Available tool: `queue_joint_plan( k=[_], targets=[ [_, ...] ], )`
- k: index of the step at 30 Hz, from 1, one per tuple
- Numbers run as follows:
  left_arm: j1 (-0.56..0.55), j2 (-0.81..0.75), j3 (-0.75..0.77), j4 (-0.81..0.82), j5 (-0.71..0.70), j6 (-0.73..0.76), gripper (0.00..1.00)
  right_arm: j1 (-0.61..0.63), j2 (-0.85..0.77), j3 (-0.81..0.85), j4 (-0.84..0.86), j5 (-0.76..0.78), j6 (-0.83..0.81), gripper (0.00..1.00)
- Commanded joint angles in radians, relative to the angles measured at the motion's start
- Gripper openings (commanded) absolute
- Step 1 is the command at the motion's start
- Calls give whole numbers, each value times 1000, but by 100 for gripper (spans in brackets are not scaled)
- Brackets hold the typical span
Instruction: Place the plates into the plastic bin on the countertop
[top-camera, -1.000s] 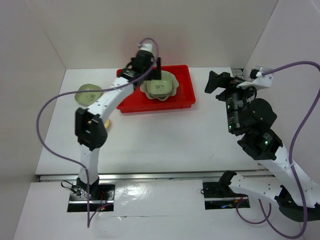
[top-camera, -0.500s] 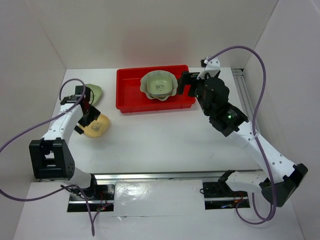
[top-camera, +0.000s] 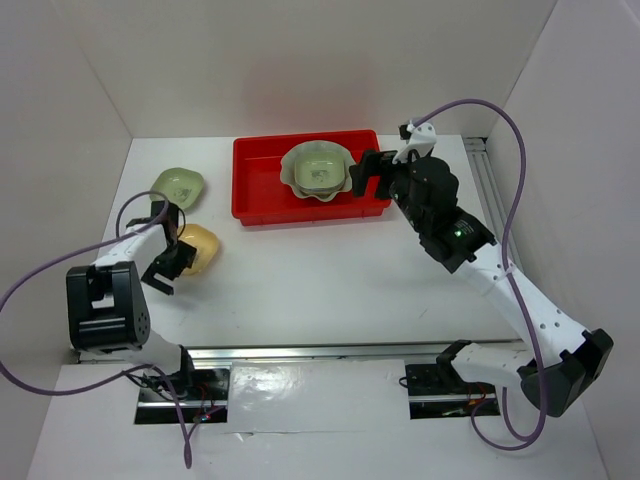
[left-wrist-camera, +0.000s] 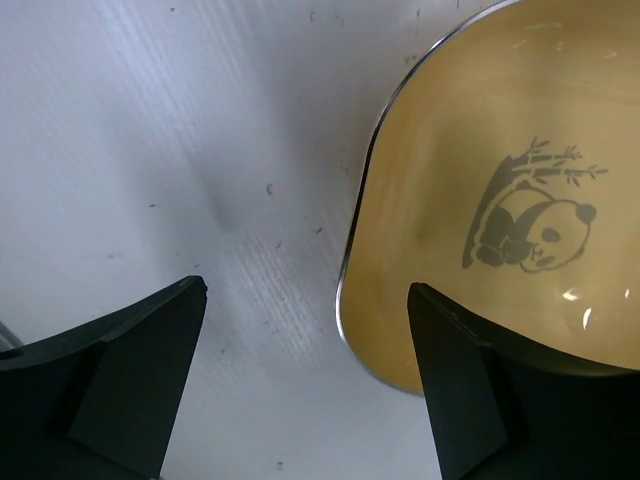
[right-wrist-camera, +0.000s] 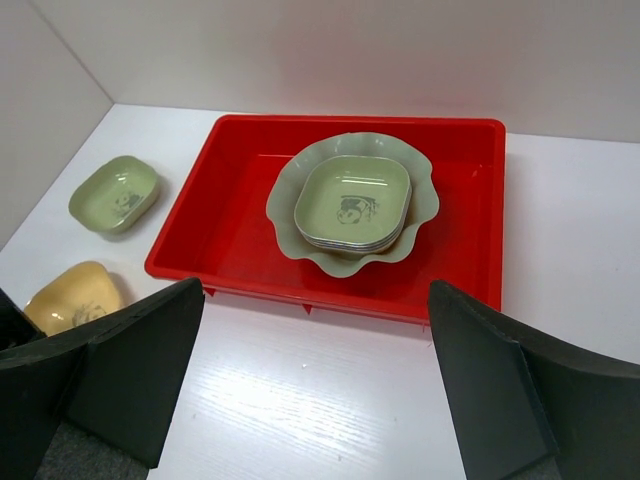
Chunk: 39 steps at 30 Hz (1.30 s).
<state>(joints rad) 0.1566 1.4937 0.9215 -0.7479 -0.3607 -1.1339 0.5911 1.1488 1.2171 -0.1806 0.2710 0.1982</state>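
Left jaws wide — yellow plate (left-wrist-camera: 450, 130) rim between them; right jaws wide, empty.

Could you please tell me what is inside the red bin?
The red bin holds a scalloped pale-green plate with a small green plate on it. Edges beneath suggest more stacked dishes; their number is covered.
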Motion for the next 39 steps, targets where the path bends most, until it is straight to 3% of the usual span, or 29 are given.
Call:
queue_joint_plan(
  k=[1,6,7,11,17,20,23,25,26,30,32,37,39],
  targets=[
    [11,74,-24,83,3,-41,94,-4,-29,-2,40,-15,0,100],
    [21,126,-44,140,12,-53,83,-4,-29,-2,49,-15,0,100],
    [21,126,-55,140,3,-53,59,-4,-29,-2,49,-15,0,100],
    [21,105,-111,76,-47,-130,0,-4,-29,-2,49,-15,0,100],
    [11,-122,-170,-14,-81,-119,0,-4,-18,19,38,-6,0,100],
    [-41,-296,-103,-138,-130,-130,0,-4,-18,19,38,16,0,100],
    [-80,-468,-6,-163,-139,-75,0,-4,-29,41,17,49,0,100],
    [-95,-515,31,-54,-91,46,0,-4,-40,58,-3,59,0,100],
    [-104,-515,63,85,-23,166,0,-4,-40,67,-16,71,12,100],
    [-133,-350,234,241,136,323,0,-13,-95,42,-16,118,53,100],
    [-170,-183,319,303,201,382,0,-13,-135,27,-16,137,53,100],
    [-245,167,709,390,428,489,0,-22,-167,51,-39,171,53,100],
    [-291,338,843,358,447,502,0,-22,-167,62,-65,171,53,100]
  ],
)
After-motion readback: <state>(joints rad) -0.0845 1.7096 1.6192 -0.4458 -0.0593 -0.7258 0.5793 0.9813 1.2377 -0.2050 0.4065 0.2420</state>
